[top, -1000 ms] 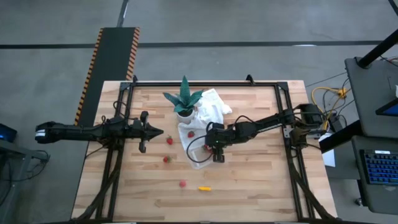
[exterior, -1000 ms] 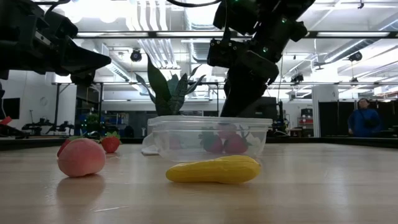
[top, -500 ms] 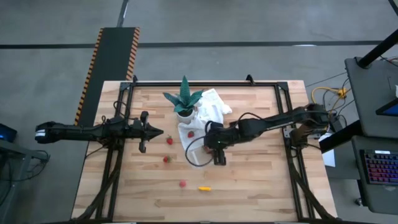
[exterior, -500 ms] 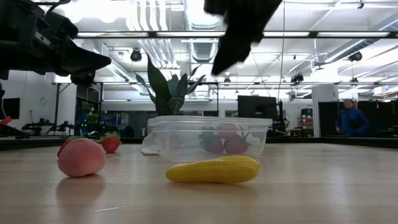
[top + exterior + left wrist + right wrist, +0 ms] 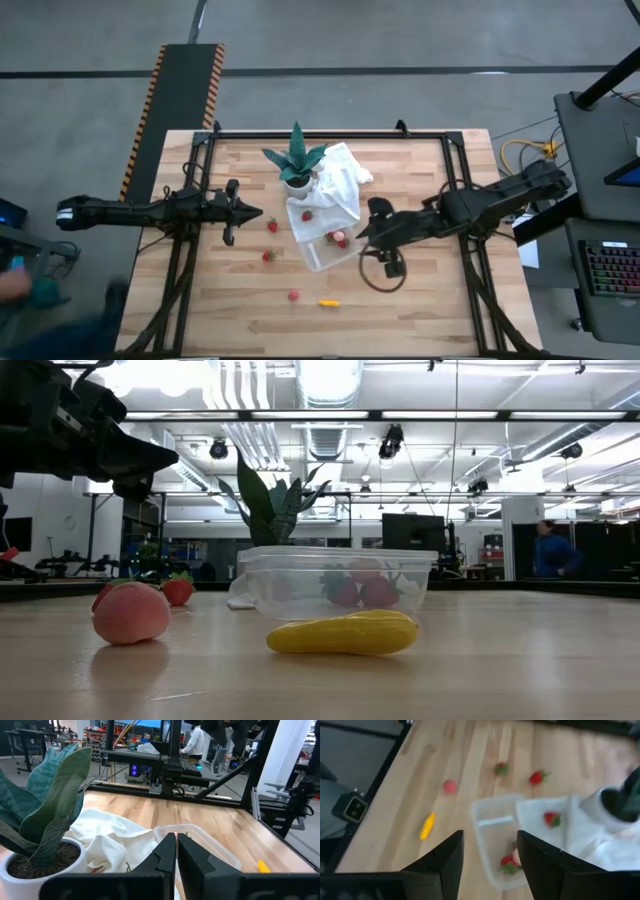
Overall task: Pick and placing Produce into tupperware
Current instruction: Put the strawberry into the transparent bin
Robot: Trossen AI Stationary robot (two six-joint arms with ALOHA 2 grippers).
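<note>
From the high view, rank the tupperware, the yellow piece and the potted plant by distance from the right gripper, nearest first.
1. The tupperware, just beside the right gripper, toward the table's middle.
2. The yellow piece, on bare wood near the table's front edge.
3. The potted plant, toward the back edge, beside the white cloth.

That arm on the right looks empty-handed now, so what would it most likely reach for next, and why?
Probably the yellow piece. The right gripper hangs open beside the tupperware, which already holds red fruit. The yellow piece lies loose on the table nearest that arm, while the left gripper waits shut near the strawberries.
</note>
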